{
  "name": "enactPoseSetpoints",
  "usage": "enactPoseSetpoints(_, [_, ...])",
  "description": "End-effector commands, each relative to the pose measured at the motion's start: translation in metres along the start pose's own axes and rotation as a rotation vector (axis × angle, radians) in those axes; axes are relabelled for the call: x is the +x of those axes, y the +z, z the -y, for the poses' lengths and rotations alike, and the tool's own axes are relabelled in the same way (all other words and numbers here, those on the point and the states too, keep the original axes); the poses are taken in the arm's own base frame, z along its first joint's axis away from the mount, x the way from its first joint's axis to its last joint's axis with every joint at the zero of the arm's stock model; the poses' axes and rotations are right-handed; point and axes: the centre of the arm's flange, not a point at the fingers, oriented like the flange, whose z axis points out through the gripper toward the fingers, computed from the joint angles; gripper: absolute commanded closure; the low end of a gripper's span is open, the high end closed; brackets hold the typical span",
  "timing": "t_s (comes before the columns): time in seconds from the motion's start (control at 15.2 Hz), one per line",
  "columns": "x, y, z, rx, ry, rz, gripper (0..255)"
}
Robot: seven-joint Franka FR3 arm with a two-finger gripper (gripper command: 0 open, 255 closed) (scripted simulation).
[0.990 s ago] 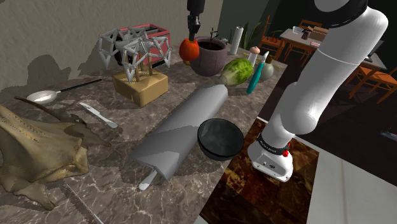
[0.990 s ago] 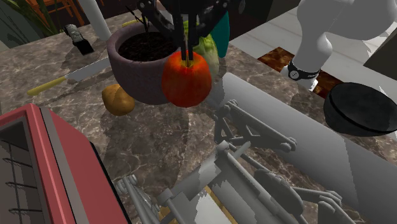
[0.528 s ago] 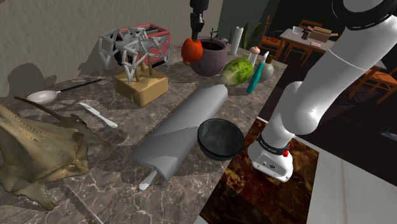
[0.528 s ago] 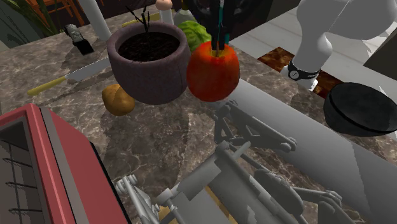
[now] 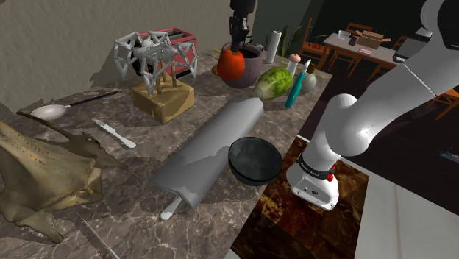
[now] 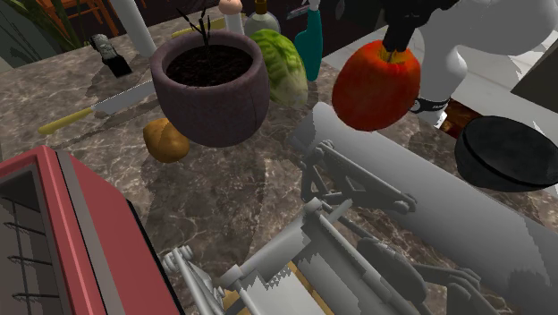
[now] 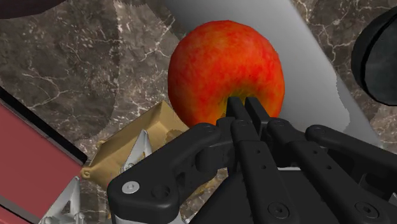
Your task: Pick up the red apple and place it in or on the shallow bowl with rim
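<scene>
Holding the apple (image 7: pixel 224 71) in my fingers (image 7: pixel 236 114). They are nearly closed, pinching a small bite at its top end, not wrapped round the belly. The apple hangs clear of the worktop (image 5: pixel 143 151), up in the air toward the far edge, just beside the dark pot (image 6: pixel 210 85) and over the far end of the big grey cylinder (image 5: pixel 210 151). In the second exterior view the apple (image 6: pixel 376 87) dangles under the fingers with nothing touching it from below.

Handling, my read:
- Stiff, round, smooth skin, so likely slick. It gives no flat for the pads to seat on.
- Moderate weight, all of it below the contact point, so it can swing or twist out on a fast move.
- Not fragile, but it will bruise. No need for more squeeze, just a better spot.
- The ideal hold is across the widest part, fingers either side of the middle. This top pinch is marginal, so I'd move slowly and avoid hard stops.

The target bowl (image 5: pixel 255 160) is dark and empty. It sits at the worktop's near edge by the stand (image 5: pixel 316 187), touching or just beside the cylinder's side; I can't tell which. The wall is low and the apple rolls, so I'd go down close to the bottom before letting go, centred and away from the rim.
</scene>
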Motion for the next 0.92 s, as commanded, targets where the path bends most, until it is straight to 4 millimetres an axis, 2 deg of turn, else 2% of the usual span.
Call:
enactPoseSetpoints(0.0, [0.0, -0.001, 0.027, 0.0, 0.001, 0.001, 255])
enactPoseSetpoints(0.86, [-0.003, -0.027, 0.197, 0.0, 0.001, 0.001, 255])
